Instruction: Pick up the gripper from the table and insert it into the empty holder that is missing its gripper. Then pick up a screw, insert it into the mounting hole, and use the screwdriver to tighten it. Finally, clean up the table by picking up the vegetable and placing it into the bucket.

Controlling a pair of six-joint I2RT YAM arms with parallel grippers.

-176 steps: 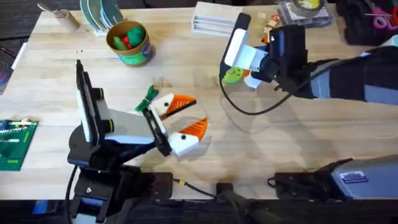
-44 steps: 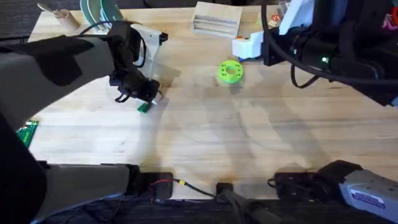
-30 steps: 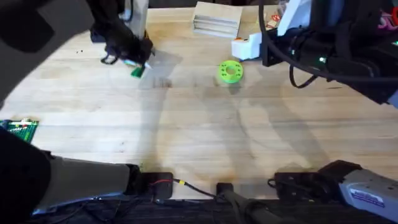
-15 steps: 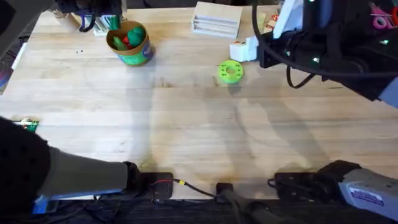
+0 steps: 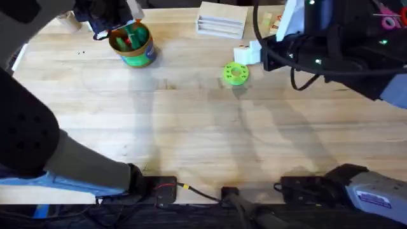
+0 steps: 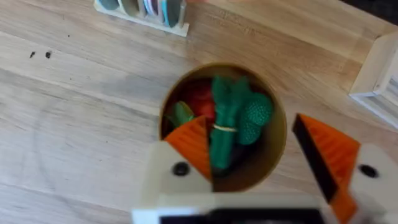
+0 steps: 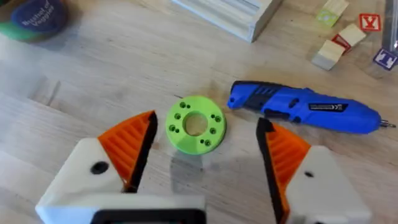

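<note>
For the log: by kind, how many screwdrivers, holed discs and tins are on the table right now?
Blue pen-shaped power screwdriver: 1
Round green plastic disc with holes: 1
Round tin with yellow rim and green printed outside: 1
Total: 3

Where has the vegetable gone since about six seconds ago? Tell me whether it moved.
Yes. The vegetable left the table's middle and moved toward the far-left corner; it now sits in the bucket, beneath the open left end effector.
</note>
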